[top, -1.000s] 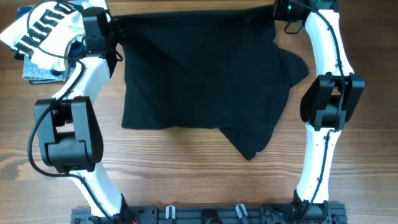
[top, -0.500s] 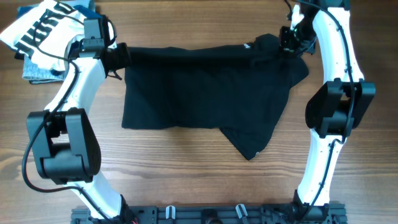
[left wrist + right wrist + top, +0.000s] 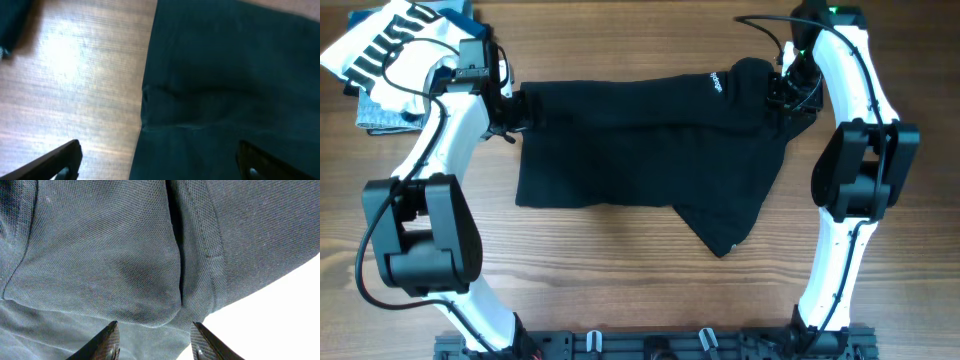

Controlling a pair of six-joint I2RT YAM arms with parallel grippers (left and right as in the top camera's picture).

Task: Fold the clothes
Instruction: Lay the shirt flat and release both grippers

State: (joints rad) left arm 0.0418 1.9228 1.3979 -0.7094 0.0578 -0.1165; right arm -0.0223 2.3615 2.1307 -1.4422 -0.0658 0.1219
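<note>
We are mid-fold: the black shirt (image 3: 640, 150) lies on the tabletop (image 3: 620, 300), far edge doubled over. Left jaws and right jaws gape empty; next we should regrip a side.

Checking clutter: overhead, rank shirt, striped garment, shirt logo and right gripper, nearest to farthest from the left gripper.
1. Shirt, beneath the left gripper.
2. Striped garment, top left.
3. Logo, shirt's top right.
4. Right gripper, beyond the logo.
</note>
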